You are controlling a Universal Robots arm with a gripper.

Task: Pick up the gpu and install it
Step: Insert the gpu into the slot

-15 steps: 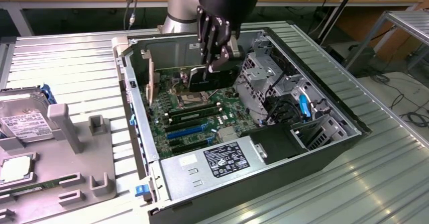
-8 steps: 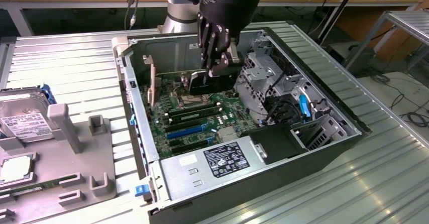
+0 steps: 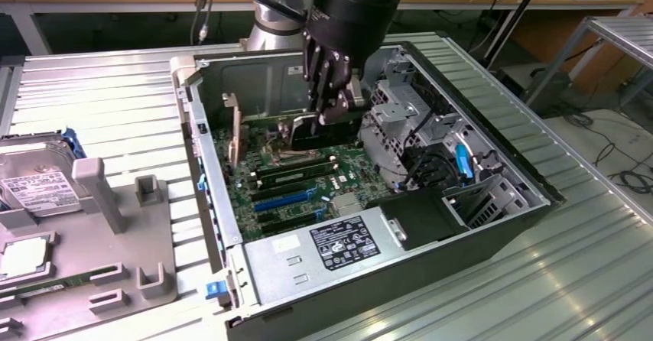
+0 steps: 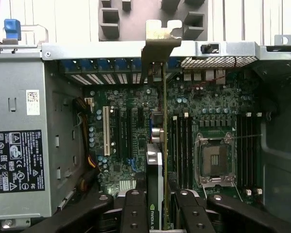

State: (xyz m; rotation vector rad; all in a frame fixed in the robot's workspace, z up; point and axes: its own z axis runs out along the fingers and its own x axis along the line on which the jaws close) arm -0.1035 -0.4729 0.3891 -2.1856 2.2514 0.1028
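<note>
My gripper (image 3: 335, 112) reaches down into the open computer case (image 3: 204, 203) and is shut on the gpu (image 3: 318, 131). I hold the card on edge, upright over the green motherboard (image 3: 296, 184). In the wrist view the gpu (image 4: 155, 165) runs edge-on from between my black fingers (image 4: 135, 211) toward the rear wall of the case. Its metal end bracket (image 4: 157, 36) stands at the slot openings there. My gripper (image 4: 160, 213) clamps the card's near end. Whether the card's lower edge sits in a slot is hidden.
A silver power supply (image 3: 326, 249) with a black label fills the near end of the case. A drive cage (image 3: 403, 115) stands beside my gripper. The bare CPU socket (image 4: 216, 162) lies beside the card. A hard drive (image 3: 36, 180) rests in a grey fixture (image 3: 102, 203) at the exterior view's left.
</note>
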